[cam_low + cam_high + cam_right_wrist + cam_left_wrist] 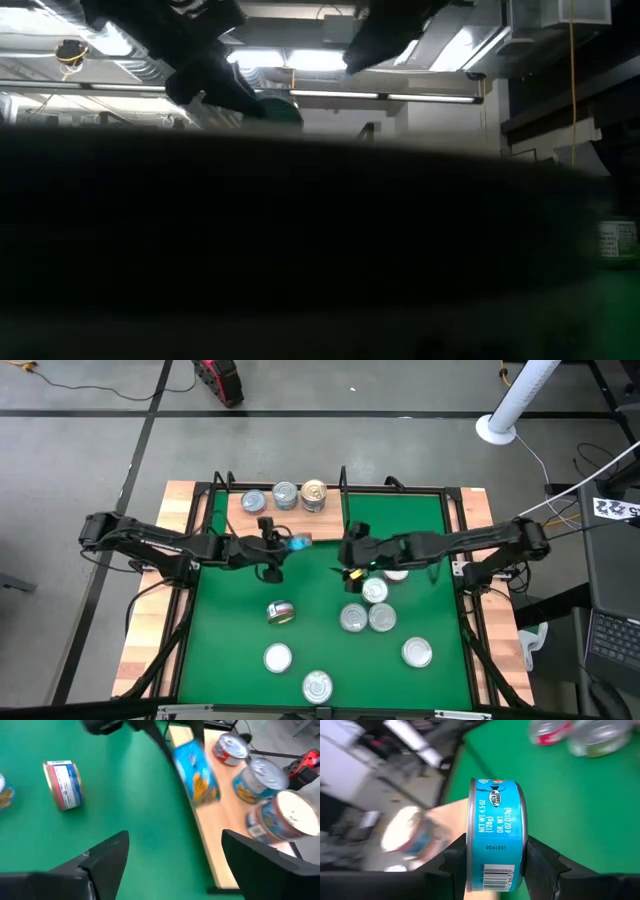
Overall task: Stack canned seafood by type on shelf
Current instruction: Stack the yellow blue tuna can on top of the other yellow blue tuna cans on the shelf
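Note:
My left gripper (290, 544) is shut on a blue-labelled tin (495, 835), held above the green mat (400, 520) just near of the shelf (232, 512). Three tins (285, 496) stand upright on the shelf's wooden board (215, 840). My right gripper (175, 862) is open, raised over the mat's middle (347, 552), a little to the right of the held tin (196, 772), with nothing between its fingers. Several more tins (368, 610) stand on the mat, and one (281, 612) lies on its side. My left gripper pinches the blue tin between its two fingers (451, 865), one on each flat end (524, 845). The tin sits on edge in the hold, its label wall (492, 815) facing the wrist camera. It is lifted clear of the mat.
Upright tins cluster on the mat's right half (382, 618), with more near the front edge (317, 685). Black metal rails (343, 478) frame the shelf and mat. Bare mat lies between the two grippers and the sideways tin (62, 784).

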You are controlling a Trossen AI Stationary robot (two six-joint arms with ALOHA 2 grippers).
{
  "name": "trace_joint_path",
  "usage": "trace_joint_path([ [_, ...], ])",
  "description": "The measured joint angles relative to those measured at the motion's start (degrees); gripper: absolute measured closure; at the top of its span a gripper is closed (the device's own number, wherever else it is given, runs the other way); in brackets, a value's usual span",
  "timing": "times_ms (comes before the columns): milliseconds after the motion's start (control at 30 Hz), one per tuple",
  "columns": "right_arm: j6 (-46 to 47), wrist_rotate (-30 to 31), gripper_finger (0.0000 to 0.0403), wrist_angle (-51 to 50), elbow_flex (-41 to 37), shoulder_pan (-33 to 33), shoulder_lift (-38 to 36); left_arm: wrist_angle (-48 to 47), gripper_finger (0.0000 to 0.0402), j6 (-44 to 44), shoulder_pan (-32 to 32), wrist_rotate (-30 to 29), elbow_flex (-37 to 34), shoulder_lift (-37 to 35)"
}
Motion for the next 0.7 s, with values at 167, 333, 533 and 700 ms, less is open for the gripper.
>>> trace_joint_path([
  [167, 0.29, 0.01, 0.0086, -4.11, -0.07, 0.02, -5.36, 1.95, 0.026, 8.11, 3.52, -9.53, 0.0, -3.12],
  [333, 1.81, 0.39, 0.0086, -5.65, -1.75, 1.01, -7.76, 4.35, 0.026, 13.22, 9.88, -11.59, 0.0, -3.52],
  [533, 5.16, 3.59, 0.0086, -1.94, -7.64, 3.68, -8.64, 6.67, 0.026, 17.34, 18.78, -11.13, 0.0, -0.92],
  [700, 8.34, 5.8, 0.0086, -0.07, -11.63, 4.52, -8.95, 10.52, 0.026, 20.7, 24.27, -7.31, -0.04, 3.46],
])
